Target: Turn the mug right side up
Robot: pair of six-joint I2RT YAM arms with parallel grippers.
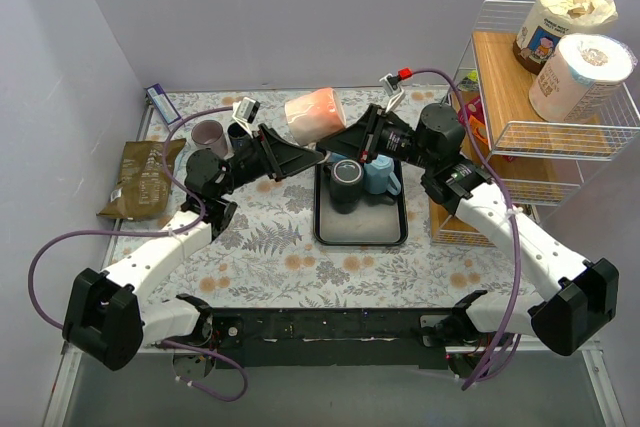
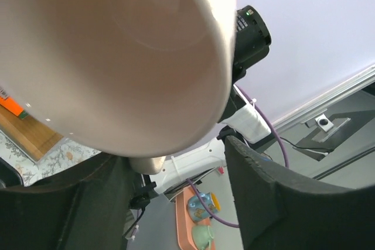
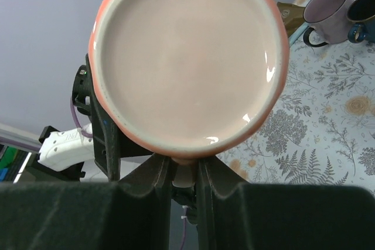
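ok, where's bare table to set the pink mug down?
Best for the pink mug: floral cloth between the near edge of the tray and the arm bases. The tray's front part is bare too; black mug and blue mug fill its back. Crowded: back-left by purple mug, dark mug and brown packet; right edge against the wire shelf.

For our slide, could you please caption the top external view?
Right end effector holds a peach mug aloft behind a tray with a black mug and blue mug.
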